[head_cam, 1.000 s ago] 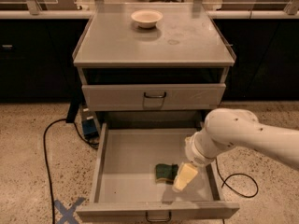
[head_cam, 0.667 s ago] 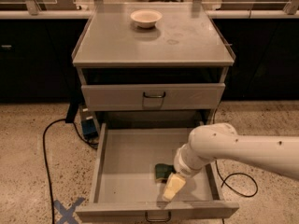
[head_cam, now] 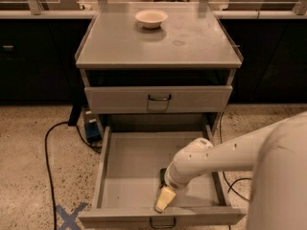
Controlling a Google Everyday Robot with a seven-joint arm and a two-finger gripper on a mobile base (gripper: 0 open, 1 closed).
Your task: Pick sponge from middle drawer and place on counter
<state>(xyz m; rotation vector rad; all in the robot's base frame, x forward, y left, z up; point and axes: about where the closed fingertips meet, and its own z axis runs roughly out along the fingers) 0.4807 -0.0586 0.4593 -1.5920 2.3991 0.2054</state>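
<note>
My gripper: in middle drawer, near its front edge.
Sponge: just at my gripper's 12 o'clock.
My grip: empty; whether open, cannot tell.

Speckled floor, black cable, perhaps a blue tape cross; dark cabinets behind.

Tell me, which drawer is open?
The lower, wide middle drawer is pulled out, with the claw inside near its front. The drawer above it is shut.
</note>
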